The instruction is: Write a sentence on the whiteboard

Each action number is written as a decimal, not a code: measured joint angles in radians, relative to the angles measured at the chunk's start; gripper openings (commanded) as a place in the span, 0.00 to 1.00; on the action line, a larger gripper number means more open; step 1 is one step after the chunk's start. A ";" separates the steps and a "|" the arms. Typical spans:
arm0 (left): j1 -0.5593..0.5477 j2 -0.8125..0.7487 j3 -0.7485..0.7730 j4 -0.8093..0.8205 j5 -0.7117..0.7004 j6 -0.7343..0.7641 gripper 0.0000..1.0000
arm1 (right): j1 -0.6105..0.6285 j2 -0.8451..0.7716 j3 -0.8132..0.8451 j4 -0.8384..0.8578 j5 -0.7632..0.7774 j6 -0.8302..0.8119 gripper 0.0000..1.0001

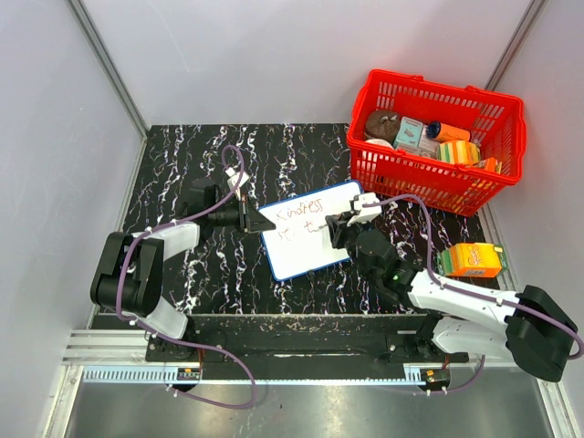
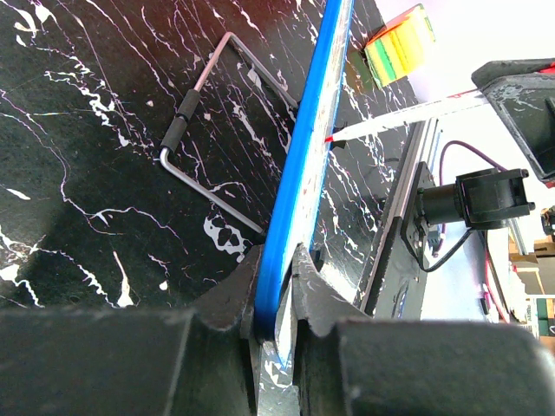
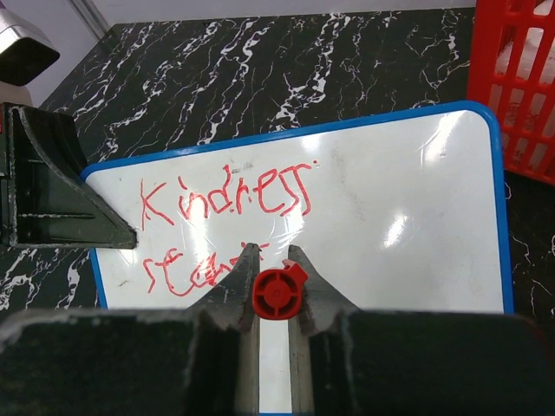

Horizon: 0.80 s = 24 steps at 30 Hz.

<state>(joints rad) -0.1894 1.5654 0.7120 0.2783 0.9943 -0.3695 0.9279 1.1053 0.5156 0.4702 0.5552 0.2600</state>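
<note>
The whiteboard (image 1: 310, 239) sits near the middle of the black marbled table (image 1: 182, 164), turned at a slant, with its far right corner close to the red basket (image 1: 436, 187); it does not rest flat. The left gripper (image 2: 277, 260) is pinched narrow on the board's blue frame at the left edge, and in that wrist view the board shows only edge-on, so its writing face is hidden there. The right gripper (image 3: 267, 251) is clamped tight around a marker (image 3: 279, 293), of which the right wrist view shows just the round red rear end between the fingers; the tip is covered there, though the left wrist view shows it against the board's face. The sentence (image 3: 227, 195) begins with a red word reading roughly "Kindness", while the second line below it is scrawled and partly blocked by the fingers, so it is hard to read. A bent metal wire with a black sleeve (image 2: 178, 130) is the board's stand, reaching from its back down to the table. An orange carton (image 1: 474, 260) stands to the right, near the right arm. The basket's contents are too small to name
</note>
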 measured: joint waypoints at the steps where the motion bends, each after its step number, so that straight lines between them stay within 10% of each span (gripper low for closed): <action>1: 0.000 0.000 0.000 0.000 0.000 0.000 0.00 | 0.000 0.003 0.000 0.003 -0.001 0.003 0.00; 24: 0.000 0.001 0.000 0.000 0.000 0.000 0.00 | 0.000 0.011 0.000 0.064 0.008 0.007 0.00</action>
<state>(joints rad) -0.1890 1.5661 0.7124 0.2783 0.9947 -0.3691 0.9279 1.1160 0.5156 0.5339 0.5636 0.2668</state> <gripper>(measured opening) 0.156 0.158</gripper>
